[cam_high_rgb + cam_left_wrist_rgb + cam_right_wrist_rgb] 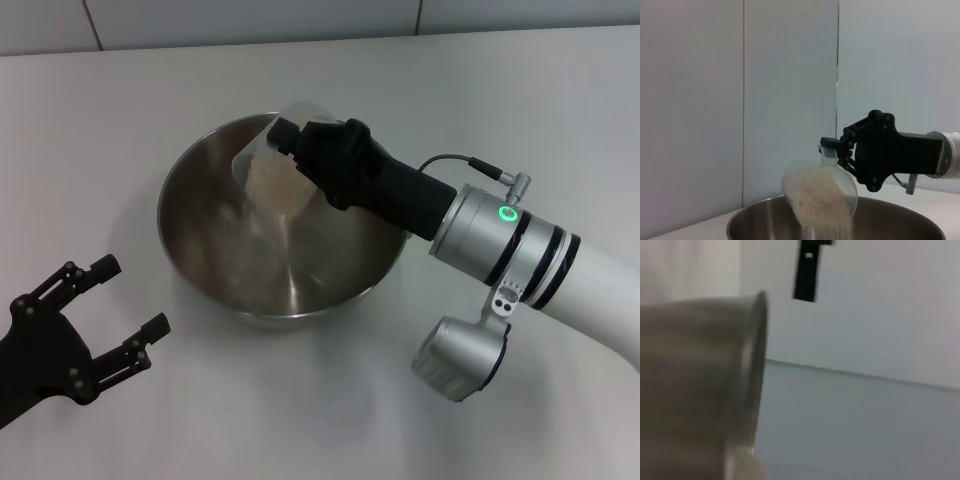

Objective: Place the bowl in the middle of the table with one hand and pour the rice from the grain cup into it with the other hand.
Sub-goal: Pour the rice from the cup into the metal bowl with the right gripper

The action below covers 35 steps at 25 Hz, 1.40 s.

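The steel bowl [275, 290] stands in the middle of the white table [120, 110]. My right gripper [305, 150] is shut on the clear grain cup [270, 165] and holds it tilted over the bowl. Rice [262, 195] streams from the cup into the bowl. The left wrist view shows the tilted cup [840, 185] with rice [820, 200] falling past the bowl's rim [747, 220], and the right gripper [837, 150] on the cup. The right wrist view shows the bowl's wall close up. My left gripper [125, 310] is open and empty, at the bowl's front left.
A tiled wall [300, 20] runs along the table's far edge. The right arm [500, 250] reaches in from the right, its wrist camera [460, 355] hanging over the table in front of the bowl.
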Tool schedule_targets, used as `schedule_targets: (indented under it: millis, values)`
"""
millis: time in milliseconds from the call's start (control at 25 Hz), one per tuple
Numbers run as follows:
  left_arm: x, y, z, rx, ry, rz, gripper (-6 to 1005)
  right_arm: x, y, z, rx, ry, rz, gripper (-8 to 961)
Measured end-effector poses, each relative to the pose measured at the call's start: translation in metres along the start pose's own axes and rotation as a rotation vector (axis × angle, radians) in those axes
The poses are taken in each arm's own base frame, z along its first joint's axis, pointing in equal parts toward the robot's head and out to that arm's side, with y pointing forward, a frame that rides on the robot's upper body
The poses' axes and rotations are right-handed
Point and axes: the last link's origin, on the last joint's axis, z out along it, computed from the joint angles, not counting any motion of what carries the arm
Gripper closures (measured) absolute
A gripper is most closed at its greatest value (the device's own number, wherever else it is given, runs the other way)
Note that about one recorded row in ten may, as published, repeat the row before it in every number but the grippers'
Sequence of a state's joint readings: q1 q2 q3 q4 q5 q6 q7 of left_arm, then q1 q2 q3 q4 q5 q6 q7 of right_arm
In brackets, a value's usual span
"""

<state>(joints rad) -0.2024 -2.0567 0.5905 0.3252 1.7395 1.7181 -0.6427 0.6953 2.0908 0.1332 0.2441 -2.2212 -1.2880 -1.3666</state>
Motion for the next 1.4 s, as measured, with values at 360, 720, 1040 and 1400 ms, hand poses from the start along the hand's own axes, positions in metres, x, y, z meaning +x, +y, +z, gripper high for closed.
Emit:
schedule_targets:
  millis: [360, 720, 1040, 1400]
  values:
    - [-0.0002, -0.0001, 0.0002, 0.001, -0.001, 0.0, 158, -0.0042, 0.0001, -0.0008, 0.004, -0.033, -0.262, 939]
    - [-0.0002, -0.0004, 0.0006, 0.001, -0.002, -0.001, 158, -0.0035, 0.0, 0.001, 0.005, -0.073, -0.485, 939]
    - [-0.0003, -0.0003, 0.0004, 0.002, -0.002, -0.003, 158, -0.0032, 0.0015, -0.0016, 0.0, -0.073, -0.521, 940]
    - [-0.0001, 0.0004, -0.0002, 0.0, 0.001, -0.004, 158, -0.0084, -0.0031, -0.0032, 0.035, -0.015, -0.154, 940]
